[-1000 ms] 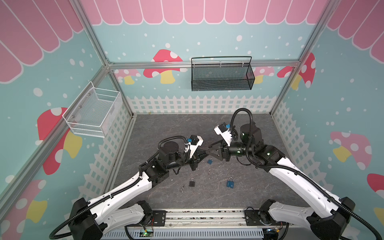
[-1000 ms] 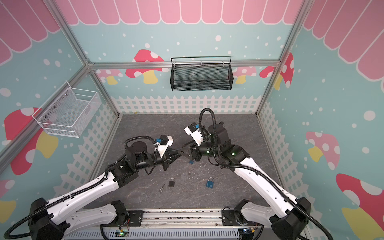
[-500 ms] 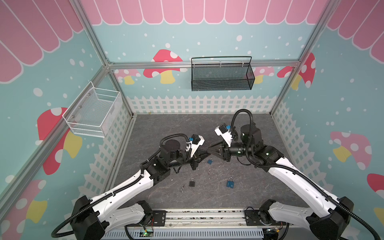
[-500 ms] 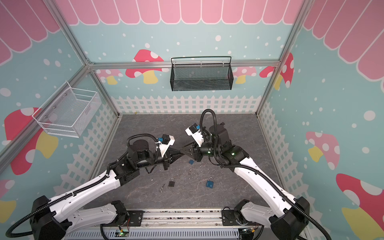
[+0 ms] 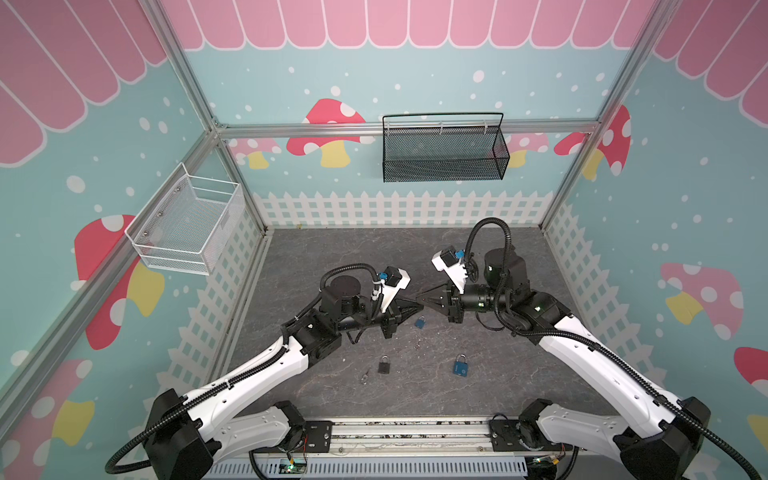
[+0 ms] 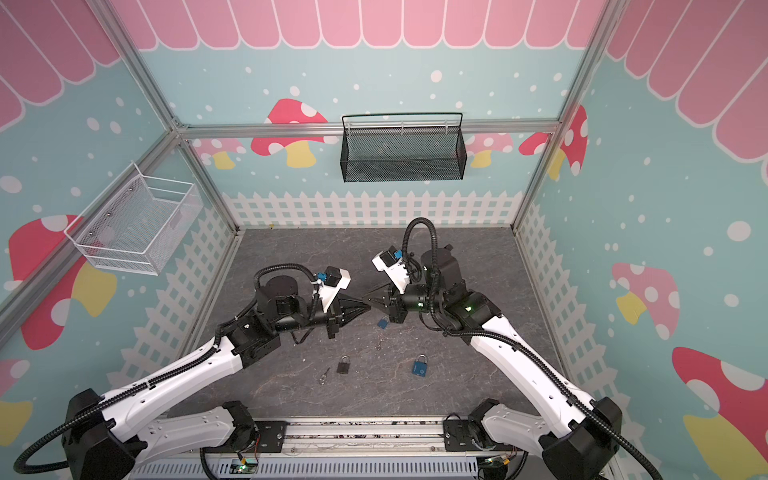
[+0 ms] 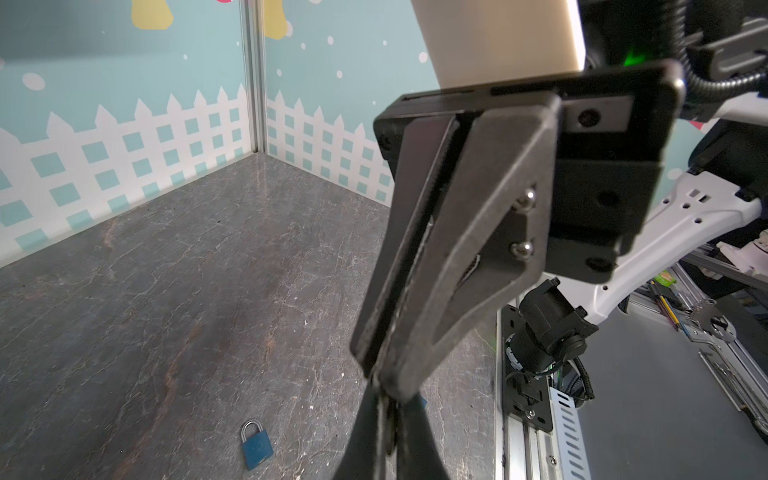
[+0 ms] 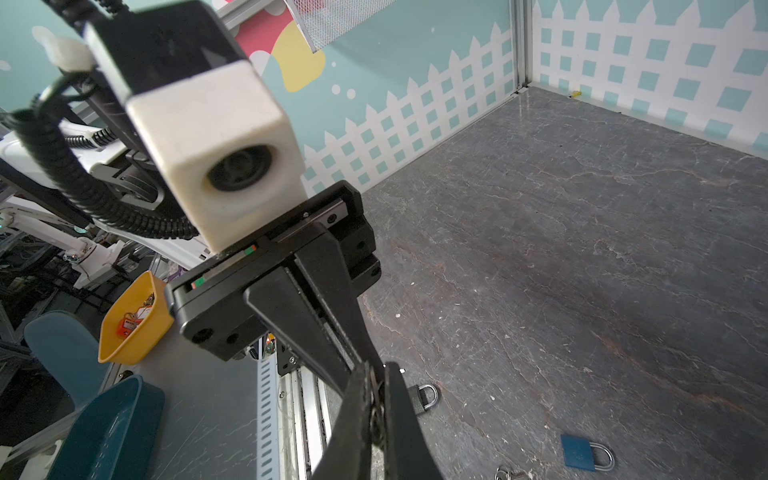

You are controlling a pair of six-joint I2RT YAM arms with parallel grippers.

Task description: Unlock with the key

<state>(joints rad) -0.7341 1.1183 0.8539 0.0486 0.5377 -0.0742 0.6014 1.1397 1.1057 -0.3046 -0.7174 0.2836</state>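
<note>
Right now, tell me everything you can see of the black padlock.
The black padlock is small, with a dark, squarish body and a silvery metal shackle that looks closed. It lies flat on the grey floor, near the front edge, with the shackle toward the back wall. In both top views a thin silvery key lies just to its left, apart from it. Only the floor touches it.

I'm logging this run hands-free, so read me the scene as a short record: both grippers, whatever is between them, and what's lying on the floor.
left gripper: shut, off the floor, tip to tip with the right gripper
right gripper: shut, off the floor
between the tips: small metal piece, probably a key; too small to be sure
floor: small blue padlock under the tips; dark padlock; larger blue padlock; loose key beside the dark padlock
</note>
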